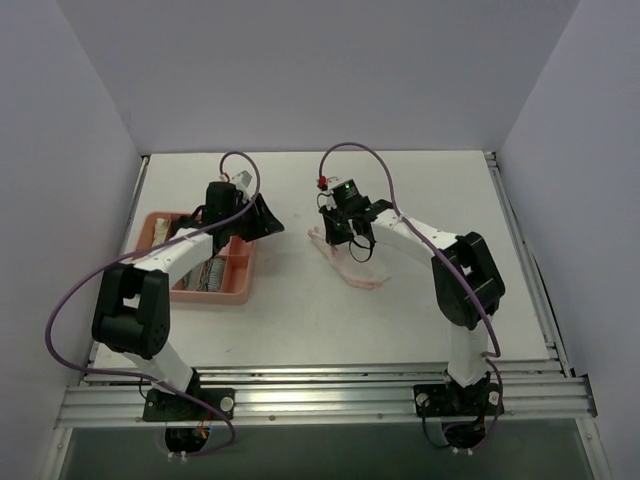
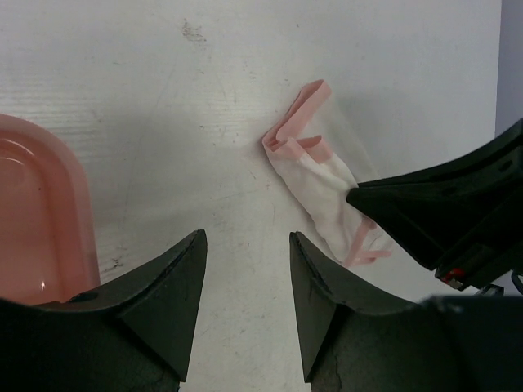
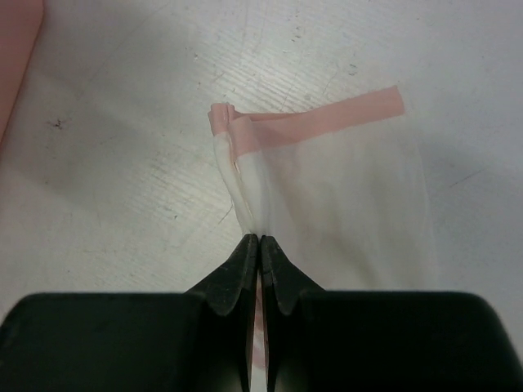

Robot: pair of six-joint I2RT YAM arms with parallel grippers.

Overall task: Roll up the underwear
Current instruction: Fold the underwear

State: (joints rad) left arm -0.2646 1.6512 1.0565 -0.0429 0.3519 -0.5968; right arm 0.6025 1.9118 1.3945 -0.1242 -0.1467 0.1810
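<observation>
1. The underwear [image 3: 351,196] is thin, white and pink-trimmed. It lies mid-way across the surface [image 3: 106,212], one edge bunched into a ridge.
2. The right claw [image 3: 259,239] is closed, pinching that ridge.
3. The left claw [image 2: 248,245] gapes, empty, nearby.

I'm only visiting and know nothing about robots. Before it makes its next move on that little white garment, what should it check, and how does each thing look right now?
1. Right gripper shut on a fold of the underwear: ok.
2. Left gripper open and empty, free to help: ok.
3. Underwear lying apart from the pink tray, not touching it: ok.
4. Underwear rolled: not ok; only one edge is bunched up, the rest lies flat.
5. Pinch firm enough to last through a roll: cannot tell.
</observation>
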